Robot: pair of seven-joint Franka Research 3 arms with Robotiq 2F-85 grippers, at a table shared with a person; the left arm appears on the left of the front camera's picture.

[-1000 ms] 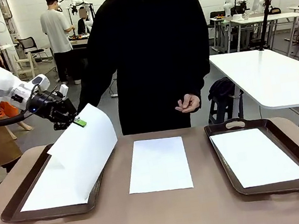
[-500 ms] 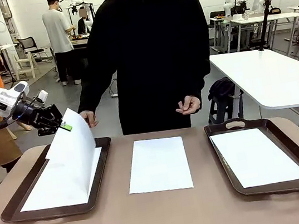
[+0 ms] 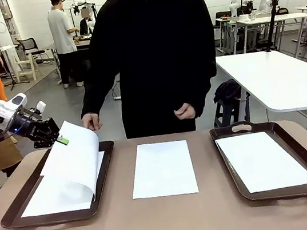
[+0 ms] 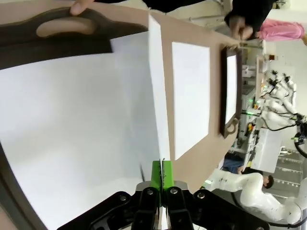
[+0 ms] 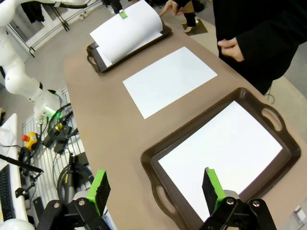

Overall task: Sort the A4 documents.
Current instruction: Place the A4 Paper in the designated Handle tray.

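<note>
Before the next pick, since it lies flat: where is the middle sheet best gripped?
Probably the near short edge of the middle sheet, from the robot's side: flat on the table, it offers only its edges, and that one lies nearest.

left fingers (image 3: 62,141): shifted left, lower | sheet (image 3: 74,161): sagging onto left tray (image 3: 107,161)

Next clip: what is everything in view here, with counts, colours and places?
A4 documents: four visible, white; one on the table between the trays, one flat in each tray, one curled over the left tray.
Trays: two, dark brown, left and right on the table.
Table: one, brown.
Person: one, black top, far side.
Left gripper: black, green pads, shut on the curled sheet.
Right gripper: open, raised at the right.
</note>
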